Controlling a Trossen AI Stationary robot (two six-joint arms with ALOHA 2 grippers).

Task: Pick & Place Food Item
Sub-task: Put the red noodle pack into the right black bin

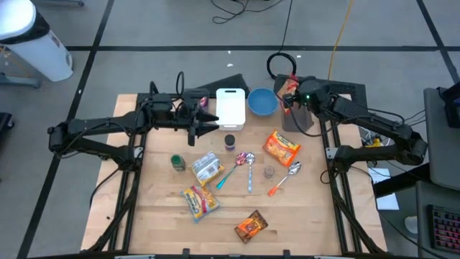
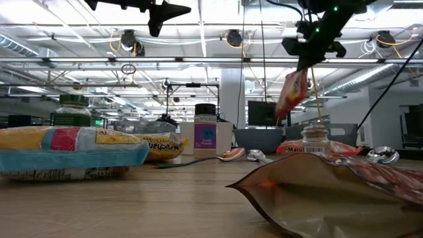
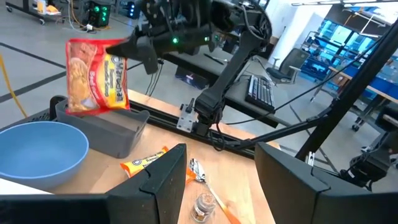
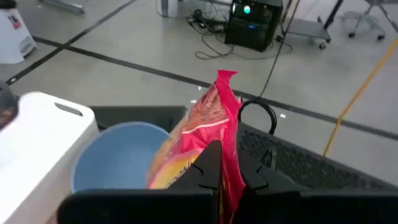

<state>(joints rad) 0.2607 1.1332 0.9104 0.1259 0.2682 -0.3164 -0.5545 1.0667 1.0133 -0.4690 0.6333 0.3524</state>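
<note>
A red-and-yellow food packet [image 3: 93, 74] hangs in the air over a grey bin [image 3: 109, 130] at the table's far right, next to a blue bowl [image 1: 262, 101]. My right gripper [image 3: 134, 48] is shut on the packet [image 1: 290, 88], which also shows in the low view [image 2: 291, 92]. My left gripper [image 3: 221, 186] hovers open and level above the table's far middle [image 1: 208, 122], its fingers around nothing. My right gripper pinches the packet's upper edge [image 3: 119, 46] between its two fingers, which come from the table's right side and slant a little downward. The packet hangs below the fingers [image 2: 305, 61], clear of the bin and the table. In the right wrist view, the packet [image 4: 208, 127] stands edge-on ahead of the fingers.
A white board [image 1: 231, 107] lies left of the bowl. On the table are an orange packet [image 1: 280, 146], spoons [image 1: 248, 164], small jars [image 1: 230, 141], a green-lidded jar [image 1: 177, 162] and more packets [image 1: 200, 201] [image 1: 251, 226].
</note>
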